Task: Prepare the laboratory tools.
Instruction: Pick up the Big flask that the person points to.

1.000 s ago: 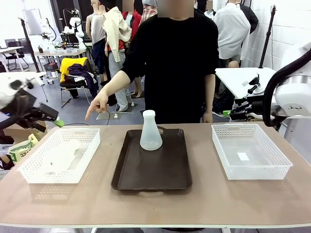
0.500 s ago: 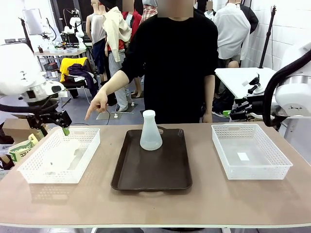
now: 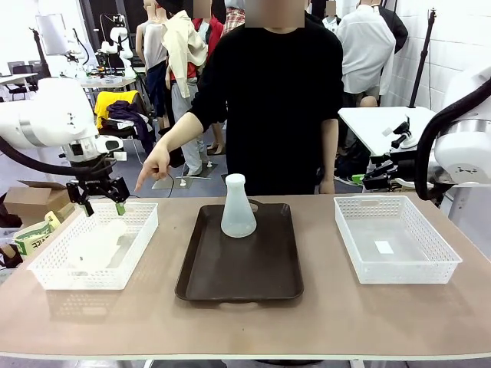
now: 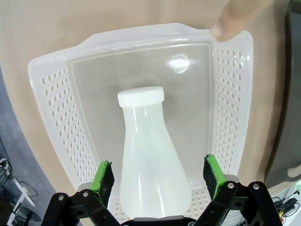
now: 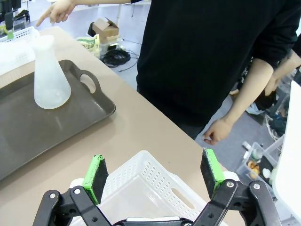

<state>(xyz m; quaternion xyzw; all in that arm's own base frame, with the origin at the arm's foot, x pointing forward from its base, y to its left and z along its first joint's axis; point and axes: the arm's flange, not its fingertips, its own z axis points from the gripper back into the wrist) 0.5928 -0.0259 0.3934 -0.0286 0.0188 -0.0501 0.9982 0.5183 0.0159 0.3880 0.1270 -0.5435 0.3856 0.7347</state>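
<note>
While the person's hand (image 3: 156, 165) points a finger down toward the left basket (image 3: 46, 282), the left gripper (image 3: 100, 202) hangs over that basket's far end, jaws spread wide and holding nothing. The lying flask (image 3: 96, 245) rests on its side inside the basket, below the gripper and clear of it. In the left wrist view, its wide base shows between the two green pads (image 4: 103, 176) and its capped neck points away from the gripper. The person's fingertip shows by the basket's rim beyond.

The upright flask (image 3: 238, 207) stands at the far end of the tray (image 3: 245, 280) in the middle of the worktop (image 3: 330, 322), well apart from both grippers.

In its own wrist view, the right gripper (image 5: 153, 175) is just as wide and empty, poised above a corner of the right basket (image 5: 141, 165). The upright flask is far off on the tray.
</note>
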